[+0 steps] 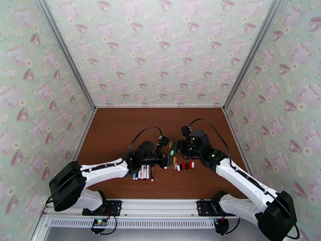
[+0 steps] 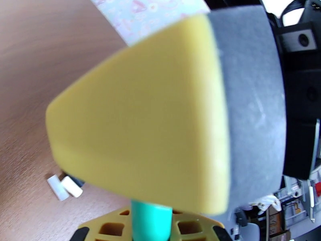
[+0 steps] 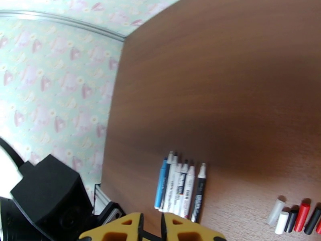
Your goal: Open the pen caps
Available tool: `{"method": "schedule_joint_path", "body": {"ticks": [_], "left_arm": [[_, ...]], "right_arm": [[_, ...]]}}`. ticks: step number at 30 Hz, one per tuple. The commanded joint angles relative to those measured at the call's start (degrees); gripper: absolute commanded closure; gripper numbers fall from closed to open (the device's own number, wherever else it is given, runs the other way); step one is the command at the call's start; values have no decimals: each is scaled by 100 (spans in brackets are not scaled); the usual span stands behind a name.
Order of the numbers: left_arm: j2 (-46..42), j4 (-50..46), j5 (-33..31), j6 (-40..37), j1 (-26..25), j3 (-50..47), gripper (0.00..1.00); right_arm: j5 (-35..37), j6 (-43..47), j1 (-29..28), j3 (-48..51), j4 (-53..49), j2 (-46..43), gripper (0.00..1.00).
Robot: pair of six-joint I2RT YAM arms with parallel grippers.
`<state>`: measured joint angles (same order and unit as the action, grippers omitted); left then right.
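We see the left gripper (image 1: pixel 168 158) and the right gripper (image 1: pixel 175 148) meeting nose to nose above the tabletop (image 1: pixel 120 129), about midway between its left and right edges and nearer its near edge than its far one; a green pen (image 1: pixel 171 152) shows as a short bright stub between them. From the left wrist we find that pen (image 2: pixel 150 221) standing up between the left gripper's own yellow fingers (image 2: pixel 108 227), which are closed around it; its upper end vanishes behind a large yellow pad (image 2: pixel 140 113) backed with grey foam, very close to the lens. From the right wrist the right gripper's fingers (image 3: pixel 120 229) sit drawn close with a narrow dark gap, and we cannot tell what, if anything, they pinch.

The other pens (image 1: pixel 143 172) lie side by side on the tabletop just under the left gripper, the dark one at the right end a little apart; we count a blue one, several white ones and a dark one (image 3: pixel 180 189). The pen caps (image 1: pixel 185 166) lie in a short row just right of them, white, black and red (image 3: pixel 295 217); two white ones show beside the pad (image 2: pixel 64 187).
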<state>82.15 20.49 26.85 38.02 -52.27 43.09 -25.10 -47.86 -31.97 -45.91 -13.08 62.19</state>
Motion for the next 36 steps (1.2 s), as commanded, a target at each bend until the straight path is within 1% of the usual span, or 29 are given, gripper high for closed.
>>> {"method": "schedule_joint_path", "body": {"ticks": [1, 4, 9, 10, 13, 15, 19, 23, 28, 32, 36], "left_arm": [[-249, 169, 664, 192, 31, -143, 97], [-417, -167, 551, -2, 35, -143, 97], [-420, -174, 630, -82, -22, -182, 97], [-422, -241, 566, -130, -36, -172, 97], [-497, -993, -25, -541, -242, 37, 97], [-541, -1392, -444, -769, -395, 142, 97], [-598, -1424, -574, -847, -485, 132, 97], [-689, -1302, -489, -755, -489, 53, 96], [-975, -1179, -553, -565, -435, 5, 96], [-1163, -1231, -648, -490, -353, 32, 96], [-1346, -1229, -752, -467, -302, 7, 93]], "right_arm": [[-276, 287, 134, -353, 365, -203, 94], [-300, 327, 233, -414, 424, -336, 94], [-466, 400, 427, -531, 591, -423, 95], [-455, 400, 444, -563, 568, -415, 95], [-174, 428, 497, -771, 173, -372, 96], [183, 495, 525, -973, -234, -337, 96], [326, 575, 675, -1141, -415, -288, 97], [128, 765, 802, -1302, -491, -180, 96], [190, 1303, 798, -1425, -1241, -144, 95], [576, 1774, 799, -1384, -2177, -293, 93], [1095, 1965, 805, -1046, -2979, -451, 90]]}}
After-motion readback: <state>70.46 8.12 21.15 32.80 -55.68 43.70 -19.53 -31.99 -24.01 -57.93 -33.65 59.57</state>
